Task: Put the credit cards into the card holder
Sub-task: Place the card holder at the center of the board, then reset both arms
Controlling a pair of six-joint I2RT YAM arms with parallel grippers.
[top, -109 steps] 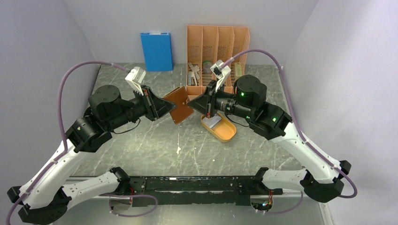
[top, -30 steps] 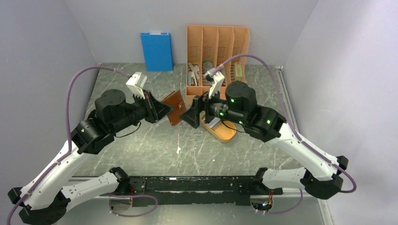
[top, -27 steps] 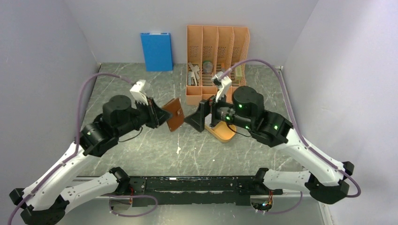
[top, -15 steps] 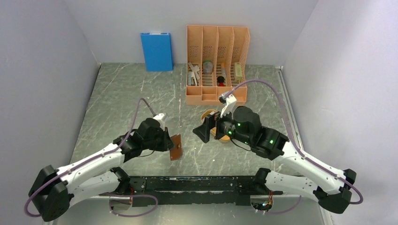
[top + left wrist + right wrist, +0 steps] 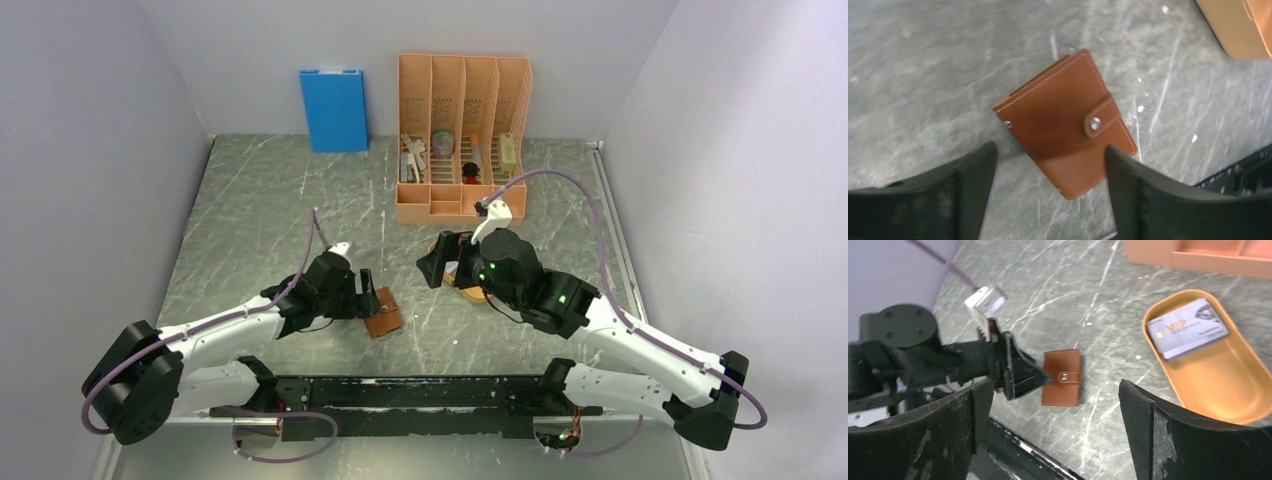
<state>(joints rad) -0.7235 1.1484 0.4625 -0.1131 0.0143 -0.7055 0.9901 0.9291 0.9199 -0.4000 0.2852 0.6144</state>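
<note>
The card holder [image 5: 1065, 125] lies flat and snapped shut on the grey bench [image 5: 260, 210], near its front edge. The left gripper [image 5: 1050, 152] hangs over it with its fingers spread apart, not gripping it. The right gripper [image 5: 1055, 387] is wide and holds nothing. The orange tray [image 5: 1228, 390] has a silver credit card [image 5: 1188, 330] lying inside it.

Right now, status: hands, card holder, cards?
Left hand, right hand open, empty. Card holder on table below left hand, snapped shut: blocks loading. Credit cards in orange tray.
</note>
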